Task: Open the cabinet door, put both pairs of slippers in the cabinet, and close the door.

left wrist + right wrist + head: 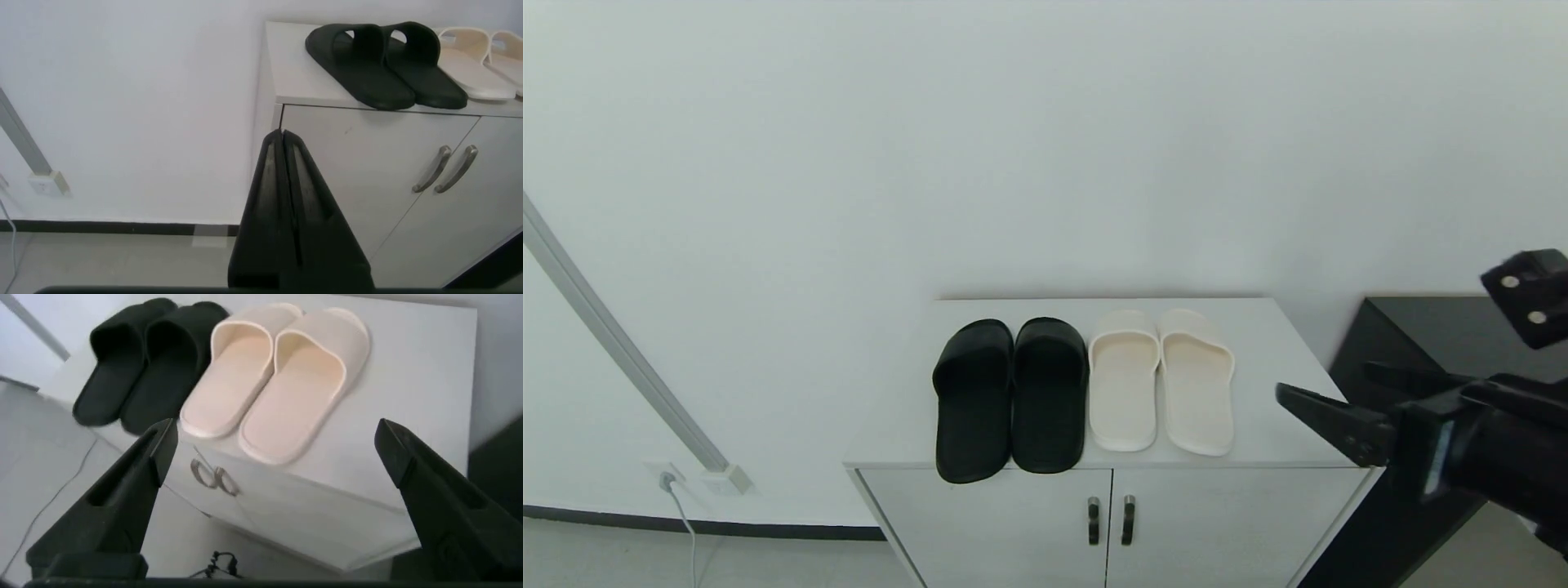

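Note:
A white cabinet (pixel 1282 384) stands against the wall with both doors shut and two dark handles (pixel 1110 520) at the middle seam. On its top lie a black pair of slippers (pixel 1010 396) and, to their right, a cream pair of slippers (pixel 1161 380). My right gripper (pixel 1325 380) hovers open by the cabinet's right edge, above and in front of the cream pair (pixel 278 376); nothing is between its fingers (pixel 122 498). My left gripper (pixel 283 139) is shut and empty, low and off the cabinet's left front corner (pixel 278 110). The black pair (pixel 384 53) lies above it.
A black table (pixel 1421 327) stands right beside the cabinet's right side. A wall socket with a cable (pixel 666 478) and a slanted grey trunking strip (pixel 613 335) are on the wall at the left. Floor lies open left of the cabinet.

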### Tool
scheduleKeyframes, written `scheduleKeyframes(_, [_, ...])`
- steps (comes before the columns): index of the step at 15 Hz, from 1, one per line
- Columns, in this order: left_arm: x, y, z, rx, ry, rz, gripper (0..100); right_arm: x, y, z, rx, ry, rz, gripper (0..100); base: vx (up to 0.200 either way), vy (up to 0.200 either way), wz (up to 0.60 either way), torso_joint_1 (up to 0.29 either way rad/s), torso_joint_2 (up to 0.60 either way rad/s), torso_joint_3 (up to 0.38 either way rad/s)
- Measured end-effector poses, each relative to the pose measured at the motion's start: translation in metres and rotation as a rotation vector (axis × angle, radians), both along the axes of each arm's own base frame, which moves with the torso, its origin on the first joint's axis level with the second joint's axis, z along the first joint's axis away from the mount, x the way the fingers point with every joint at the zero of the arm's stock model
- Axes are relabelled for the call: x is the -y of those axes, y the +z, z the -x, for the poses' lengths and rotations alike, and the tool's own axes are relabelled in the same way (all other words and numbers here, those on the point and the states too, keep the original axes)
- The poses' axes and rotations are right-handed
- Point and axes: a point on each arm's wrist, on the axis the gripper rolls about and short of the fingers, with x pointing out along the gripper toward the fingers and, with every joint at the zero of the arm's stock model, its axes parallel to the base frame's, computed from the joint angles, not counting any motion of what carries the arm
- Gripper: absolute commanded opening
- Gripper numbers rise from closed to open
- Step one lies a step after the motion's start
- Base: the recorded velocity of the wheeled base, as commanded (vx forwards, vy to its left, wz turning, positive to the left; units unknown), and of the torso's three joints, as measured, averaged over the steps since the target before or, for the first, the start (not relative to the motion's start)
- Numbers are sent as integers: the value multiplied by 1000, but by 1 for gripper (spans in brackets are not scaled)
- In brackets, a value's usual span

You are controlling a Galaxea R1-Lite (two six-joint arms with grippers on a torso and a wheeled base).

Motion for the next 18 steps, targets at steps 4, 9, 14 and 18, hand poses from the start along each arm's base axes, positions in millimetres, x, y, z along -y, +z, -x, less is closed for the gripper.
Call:
scheduleKeyframes(4, [0, 0, 0, 0, 0, 0, 0, -56, -9, -31, 29, -95, -1, 100, 0, 0, 0, 0, 0, 0])
scheduleKeyframes(9, [0, 0, 0, 0, 0, 0, 0, -116, -41, -65, 24, -238, 43, 100, 0, 0, 0, 0, 0, 0])
scheduleKeyframes(14, [0, 0, 0, 0, 0, 1, 0, -137, -78, -120, -31, -346, 51, 100, 0, 0, 0, 0, 0, 0])
scheduleKeyframes(18, [0, 0, 0, 0, 0, 1, 0, -147, -96, -149, -42, -387, 60, 100, 0, 0, 0, 0, 0, 0])
